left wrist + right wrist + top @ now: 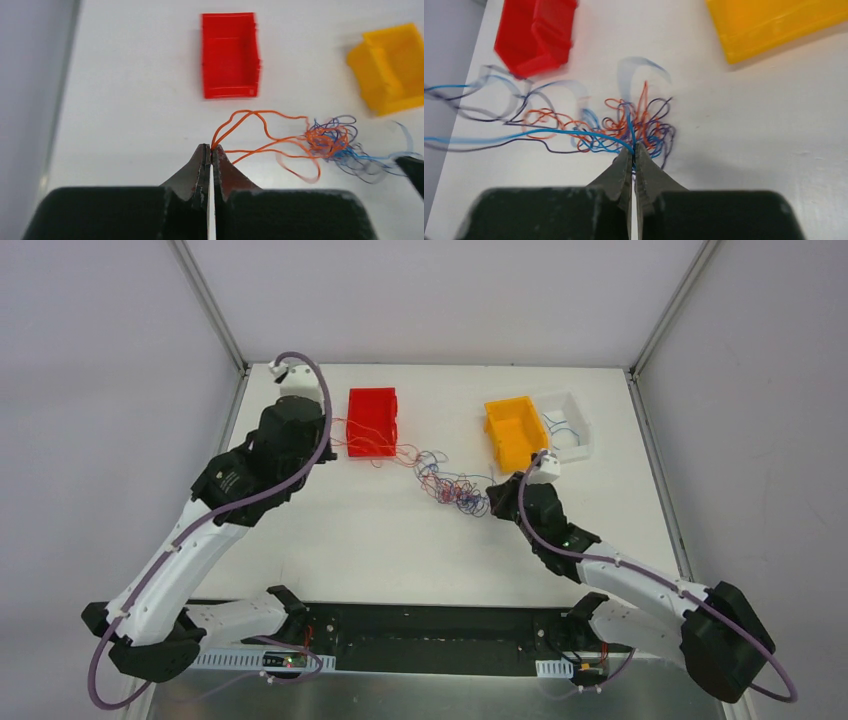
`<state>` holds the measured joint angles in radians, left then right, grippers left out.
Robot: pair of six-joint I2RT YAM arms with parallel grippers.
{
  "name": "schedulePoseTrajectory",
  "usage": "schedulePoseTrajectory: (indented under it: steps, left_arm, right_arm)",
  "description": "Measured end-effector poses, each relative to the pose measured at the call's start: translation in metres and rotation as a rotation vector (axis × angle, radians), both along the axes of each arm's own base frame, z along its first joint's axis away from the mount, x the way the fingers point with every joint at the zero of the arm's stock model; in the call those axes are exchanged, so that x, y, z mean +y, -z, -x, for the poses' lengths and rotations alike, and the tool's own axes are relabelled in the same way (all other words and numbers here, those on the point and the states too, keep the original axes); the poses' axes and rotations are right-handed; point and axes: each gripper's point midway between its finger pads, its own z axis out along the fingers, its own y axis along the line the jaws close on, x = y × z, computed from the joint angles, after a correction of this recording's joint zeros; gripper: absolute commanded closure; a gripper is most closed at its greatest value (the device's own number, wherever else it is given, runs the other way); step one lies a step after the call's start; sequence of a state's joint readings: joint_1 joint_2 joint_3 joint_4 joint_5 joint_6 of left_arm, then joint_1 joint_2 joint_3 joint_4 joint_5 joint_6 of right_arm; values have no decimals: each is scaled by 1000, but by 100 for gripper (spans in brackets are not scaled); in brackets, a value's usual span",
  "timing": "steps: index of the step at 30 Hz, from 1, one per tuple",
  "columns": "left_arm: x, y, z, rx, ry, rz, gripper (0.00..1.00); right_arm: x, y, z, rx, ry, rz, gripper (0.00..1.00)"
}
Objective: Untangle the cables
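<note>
Left gripper (210,149) clamped on orange cables (327,140); right gripper (633,149) clamped on a blue strand. White bin (584,425) holds a few blue strands. Red bin (372,448) and orange bin (497,430) flank the knot.

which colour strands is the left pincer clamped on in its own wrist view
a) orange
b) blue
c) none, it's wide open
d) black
a: the left pincer is shut with its tips together on orange strands, which loop away from the tips and run off into the multicoloured knot lying on the table.
</note>
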<state>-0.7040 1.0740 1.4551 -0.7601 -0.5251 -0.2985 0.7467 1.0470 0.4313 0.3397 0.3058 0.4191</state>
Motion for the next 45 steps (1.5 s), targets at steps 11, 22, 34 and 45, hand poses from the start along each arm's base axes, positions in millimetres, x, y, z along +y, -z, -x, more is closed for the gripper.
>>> schedulePoseTrajectory:
  steps: [11,22,34,45]
  left_arm:
    - [86,-18,26,-104,-312,-97,100]
    - [91,4,19,-62,-386,-184,100]
    - [38,85,14,149,-164,-130,53]
    - [-40,155,26,357,203,-1,18]
  right_arm:
    - [-80,-15,1,-101,355,-47,100]
    - [-131,-33,5,-171,618,-98,100]
    - [-56,-28,13,-116,144,-44,100]
    - [6,-121,28,-115,-203,-95,59]
